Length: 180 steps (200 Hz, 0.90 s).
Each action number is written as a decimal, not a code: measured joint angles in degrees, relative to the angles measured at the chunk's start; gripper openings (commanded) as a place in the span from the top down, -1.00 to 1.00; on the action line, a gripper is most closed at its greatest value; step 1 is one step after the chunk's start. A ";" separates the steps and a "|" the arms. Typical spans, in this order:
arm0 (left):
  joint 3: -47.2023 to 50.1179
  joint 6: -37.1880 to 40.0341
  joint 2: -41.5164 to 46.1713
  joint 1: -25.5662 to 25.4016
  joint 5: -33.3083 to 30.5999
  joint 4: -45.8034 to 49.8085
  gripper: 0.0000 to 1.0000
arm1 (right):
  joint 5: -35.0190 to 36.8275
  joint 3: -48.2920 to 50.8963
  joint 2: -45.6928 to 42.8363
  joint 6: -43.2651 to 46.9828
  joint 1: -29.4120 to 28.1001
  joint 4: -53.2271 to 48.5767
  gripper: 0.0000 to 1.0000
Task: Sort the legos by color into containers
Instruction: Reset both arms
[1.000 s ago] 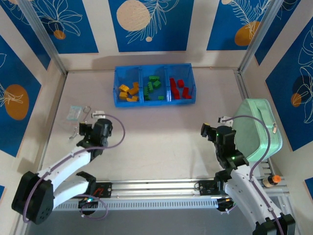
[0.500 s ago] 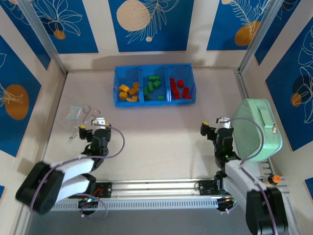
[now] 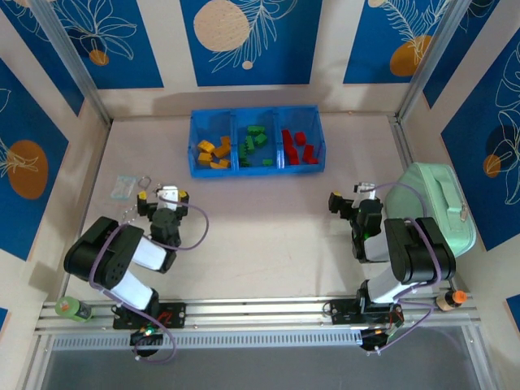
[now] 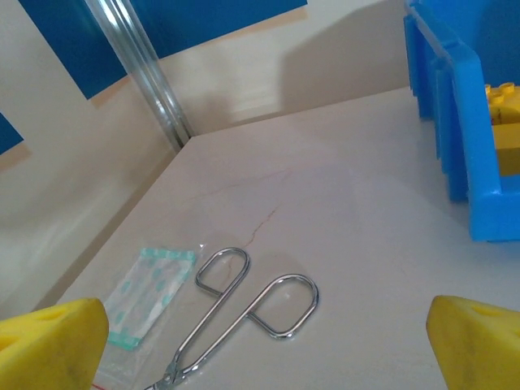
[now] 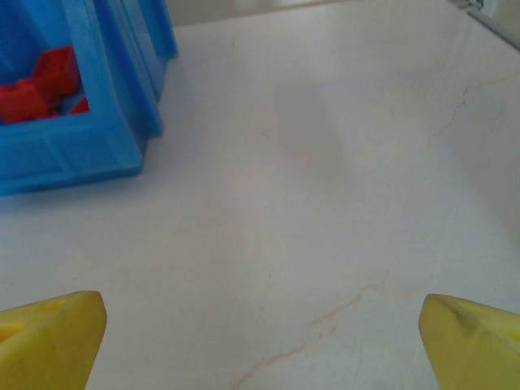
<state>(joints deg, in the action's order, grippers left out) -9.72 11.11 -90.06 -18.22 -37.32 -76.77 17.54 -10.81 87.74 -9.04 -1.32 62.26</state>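
Blue three-compartment tray (image 3: 258, 171), far side: yellow-orange legos (image 3: 214, 152) left, green legos (image 3: 255, 140) middle, red legos (image 3: 298, 148) right

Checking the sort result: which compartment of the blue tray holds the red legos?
The right compartment, seen from above: red legos there, green legos in the middle, yellow and orange legos left.

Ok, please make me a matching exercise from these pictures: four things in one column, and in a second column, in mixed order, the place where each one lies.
Column one
1. red studded plastic bricks
2. green studded plastic bricks
3. yellow and orange studded plastic bricks
4. mint-green zipped case

Column two
A. middle compartment of the translucent blue plastic tray
B. outside the tray, on the far right side
C. left compartment of the tray
D. right compartment of the tray

Right pairs: 1-D, 2-A, 3-C, 4-B
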 measured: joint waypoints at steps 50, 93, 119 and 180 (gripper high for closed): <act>0.09 -0.55 -0.17 2.75 9.55 -0.83 -1.00 | 0.42 -8.66 -0.28 0.11 -0.90 -6.99 -0.98; -3.37 -3.96 -1.86 7.76 15.87 5.31 -0.99 | 0.42 -11.21 -0.28 0.11 -0.96 -11.26 -0.98; -10.16 -7.34 -1.27 11.96 20.11 14.73 -1.00 | 0.42 -11.21 -0.28 0.11 -0.96 -12.63 -0.98; -10.64 -9.38 -0.42 13.11 23.15 19.45 -1.00 | 0.42 -11.21 -0.28 0.11 -0.96 -13.07 -0.98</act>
<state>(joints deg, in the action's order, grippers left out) -20.36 1.74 -90.48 -5.10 -14.17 -57.32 17.96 -22.02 87.46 -8.93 -2.28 49.19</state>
